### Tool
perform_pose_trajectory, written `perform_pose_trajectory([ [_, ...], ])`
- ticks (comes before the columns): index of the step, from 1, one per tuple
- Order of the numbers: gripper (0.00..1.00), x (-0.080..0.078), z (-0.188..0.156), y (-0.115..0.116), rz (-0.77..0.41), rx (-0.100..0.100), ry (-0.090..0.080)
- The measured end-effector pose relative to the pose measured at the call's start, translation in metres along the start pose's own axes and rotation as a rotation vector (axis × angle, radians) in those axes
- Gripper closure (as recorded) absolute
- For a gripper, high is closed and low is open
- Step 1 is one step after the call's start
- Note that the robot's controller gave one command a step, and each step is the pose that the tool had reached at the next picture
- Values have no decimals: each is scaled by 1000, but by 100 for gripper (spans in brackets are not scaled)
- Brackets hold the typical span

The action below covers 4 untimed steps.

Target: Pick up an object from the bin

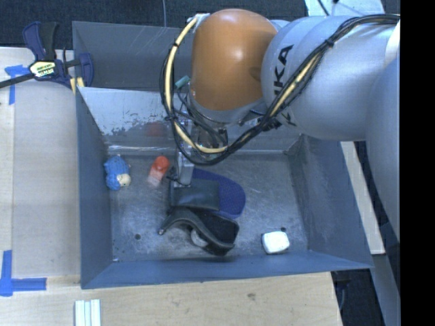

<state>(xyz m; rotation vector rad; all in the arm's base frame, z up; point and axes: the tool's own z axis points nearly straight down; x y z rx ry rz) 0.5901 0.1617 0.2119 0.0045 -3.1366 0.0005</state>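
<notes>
The grey bin (95,202) held a blue-and-yellow toy (117,172) at left, a small orange piece (158,170), a white block (275,242) front right, and a black pouch (195,198) against a blue pad (231,194) mid-floor. The arm's end effector (182,176) stood down at the black pouch's upper edge; its opening could not be told.

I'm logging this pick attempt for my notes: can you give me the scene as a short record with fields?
gripper: low in the middle of the grey bin, at the upper edge of the black floppy thing
grasp: cannot tell
beside it: dark blue flat thing, on the right
left of it: small orange-red thing; blue and yellow toy
near front wall: white block
</notes>
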Motion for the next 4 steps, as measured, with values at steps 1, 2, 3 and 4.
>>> perform_pose_trajectory([
  [1,0,-3,129,-20,-2,-6,-12],
  [2,100,-3,128,-21,-4,-3,-10],
  [3,100,1,19,28,-27,-5,-17],
  [4,100,83,-30,32,-35,-2,-7],
])
